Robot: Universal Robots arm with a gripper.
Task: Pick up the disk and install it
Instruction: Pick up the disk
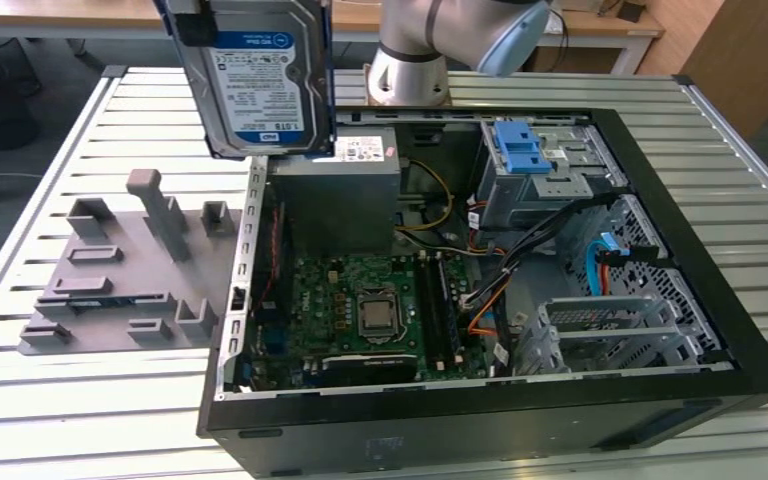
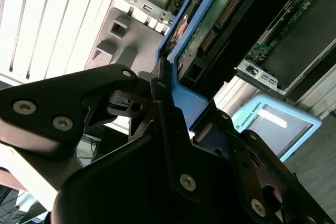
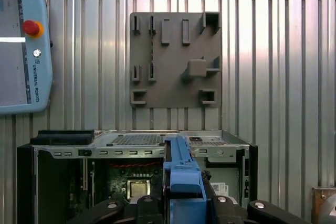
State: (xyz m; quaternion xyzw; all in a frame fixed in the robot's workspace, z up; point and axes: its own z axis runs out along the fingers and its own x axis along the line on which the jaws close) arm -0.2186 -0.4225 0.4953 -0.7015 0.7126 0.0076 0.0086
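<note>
high over the far corner of the open computer case (image 1: 491, 415), toward the exterior view's left, the disk (image 1: 261, 80) hangs clear of everything below it. it stands nearly upright with its white-and-blue label facing the exterior camera. its lower edge sits just above the grey power supply box (image 1: 337, 195), apart from it.

the claw (image 3: 184, 200) is closed narrowly on the disk. in both wrist views its black fingers (image 2: 113, 80) press from either side on the blue carrier frame. the exact contact spots are partly hidden, so it seems to grip the frame rather than the metal body. the second wrist view shows the disk's underside with its green circuit board and connector row.

the case lies on its side on the slatted metal counter (image 1: 91, 420) with its panel off. the motherboard (image 1: 371, 300) shows inside, and a bare blue latch (image 1: 520, 148) sits on the drive cage at the far end. a grey fixture plate (image 1: 104, 290) with raised slots and posts rests on the counter just beside the case, on the exterior view's left. a teach pendant (image 3: 23, 45) lies on the counter beyond the case in the first wrist view. the arm (image 1: 418, 50) rises from the far edge of the counter.
</note>
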